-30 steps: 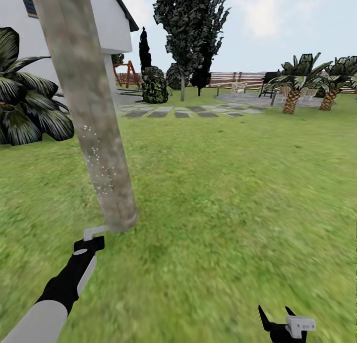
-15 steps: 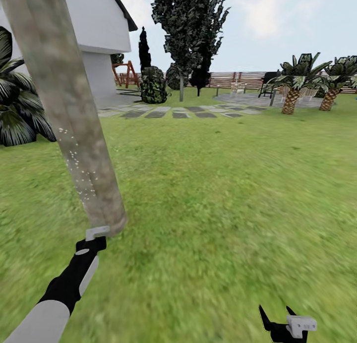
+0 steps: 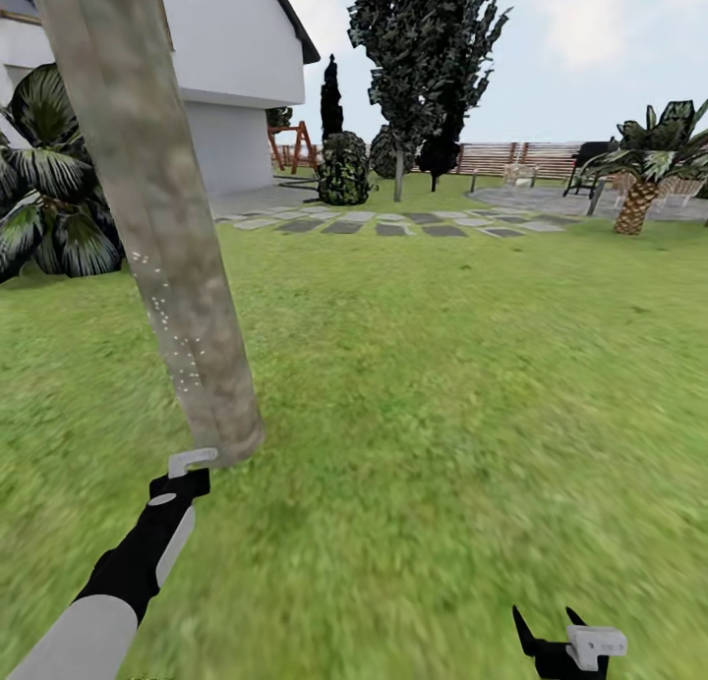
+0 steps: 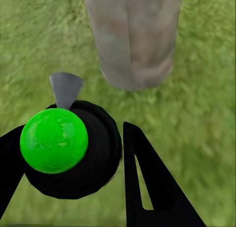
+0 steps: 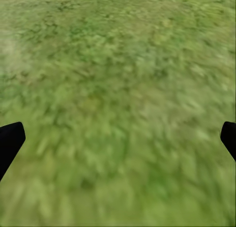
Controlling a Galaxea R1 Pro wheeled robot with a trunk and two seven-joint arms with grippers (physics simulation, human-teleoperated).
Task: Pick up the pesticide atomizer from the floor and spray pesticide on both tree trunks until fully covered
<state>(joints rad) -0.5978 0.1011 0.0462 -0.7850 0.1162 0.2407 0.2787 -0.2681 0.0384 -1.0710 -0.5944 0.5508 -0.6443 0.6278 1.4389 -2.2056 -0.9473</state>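
A thick mottled grey-brown tree trunk [image 3: 162,228] leans across the left of the head view, with white specks of spray on its bark. My left gripper [image 3: 178,484] is shut on the pesticide atomizer [image 4: 69,148], a black body with a bright green ball and a grey nozzle [image 3: 191,459] almost touching the trunk's base [image 4: 135,49]. A second tree [image 3: 421,61] with dark jagged foliage stands far off by the fence. My right gripper [image 3: 549,643] hangs open over the lawn, its fingertips [image 5: 11,141] wide apart with nothing between them.
A white house [image 3: 236,81] and a broad-leaved striped plant [image 3: 54,208] lie at the left. Stepping stones [image 3: 383,226], a round bush [image 3: 343,169], a slatted fence [image 3: 511,157] and a palm [image 3: 644,169] sit far ahead. Lawn [image 3: 462,395] spreads to the right.
The whole picture has shifted, so the camera has turned: distant things now sit further right. Both arms hold the same pose, and the atomizer stays at the trunk's base.
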